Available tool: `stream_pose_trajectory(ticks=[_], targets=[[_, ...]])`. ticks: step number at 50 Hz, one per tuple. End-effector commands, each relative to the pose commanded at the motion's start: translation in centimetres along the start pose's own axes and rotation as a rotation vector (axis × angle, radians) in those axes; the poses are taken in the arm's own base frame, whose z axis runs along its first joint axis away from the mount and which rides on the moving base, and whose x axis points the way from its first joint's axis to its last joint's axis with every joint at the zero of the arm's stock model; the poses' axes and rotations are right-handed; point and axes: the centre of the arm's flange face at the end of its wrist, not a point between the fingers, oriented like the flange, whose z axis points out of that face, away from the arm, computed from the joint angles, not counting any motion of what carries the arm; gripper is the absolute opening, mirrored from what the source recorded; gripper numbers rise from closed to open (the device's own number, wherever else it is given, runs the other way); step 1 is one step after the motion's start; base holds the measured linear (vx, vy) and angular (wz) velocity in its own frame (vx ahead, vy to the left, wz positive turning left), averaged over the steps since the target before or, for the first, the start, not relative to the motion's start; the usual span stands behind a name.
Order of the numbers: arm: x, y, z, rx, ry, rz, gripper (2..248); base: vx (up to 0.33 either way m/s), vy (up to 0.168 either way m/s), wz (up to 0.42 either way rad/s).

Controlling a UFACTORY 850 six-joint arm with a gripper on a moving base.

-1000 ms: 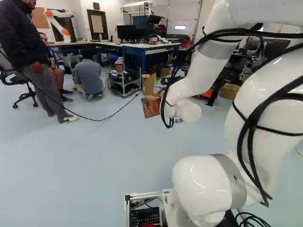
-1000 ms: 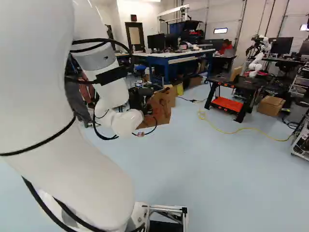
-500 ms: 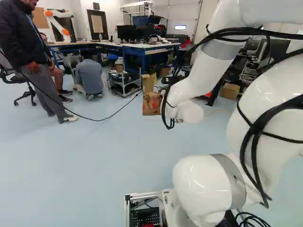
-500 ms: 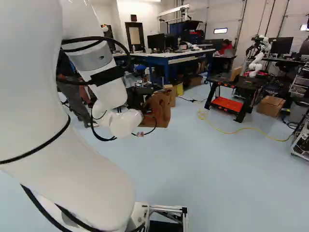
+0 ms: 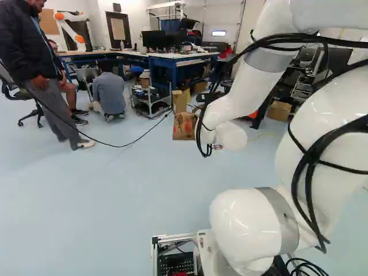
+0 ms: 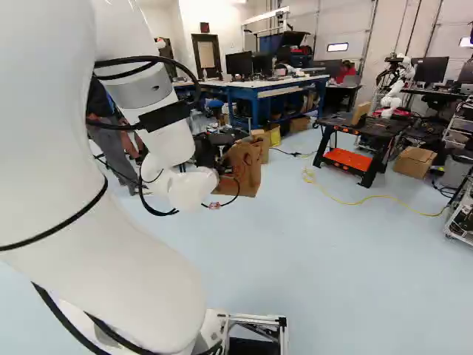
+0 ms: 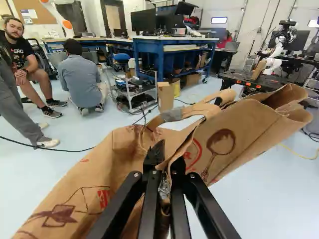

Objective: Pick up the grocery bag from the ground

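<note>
The gripper (image 6: 212, 153) is closed on the grocery bag (image 7: 219, 144), its two fingers pinching the brown paper near the upper edge, beside the handles (image 7: 187, 110). In the left base view the bag appears upright beside the arm's white wrist (image 5: 231, 137), in front of a cardboard box (image 5: 180, 100); contact between its base and the floor (image 5: 115, 201) cannot be determined.
</note>
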Motion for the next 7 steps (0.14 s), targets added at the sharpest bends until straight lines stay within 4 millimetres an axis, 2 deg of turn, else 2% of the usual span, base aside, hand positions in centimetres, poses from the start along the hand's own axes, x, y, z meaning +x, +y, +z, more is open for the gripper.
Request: stream_pose_trajectory(ticks=[7], targets=[[0.00,0.00,0.00,0.000,0.000,0.000,24,0.000,0.000,0.000]])
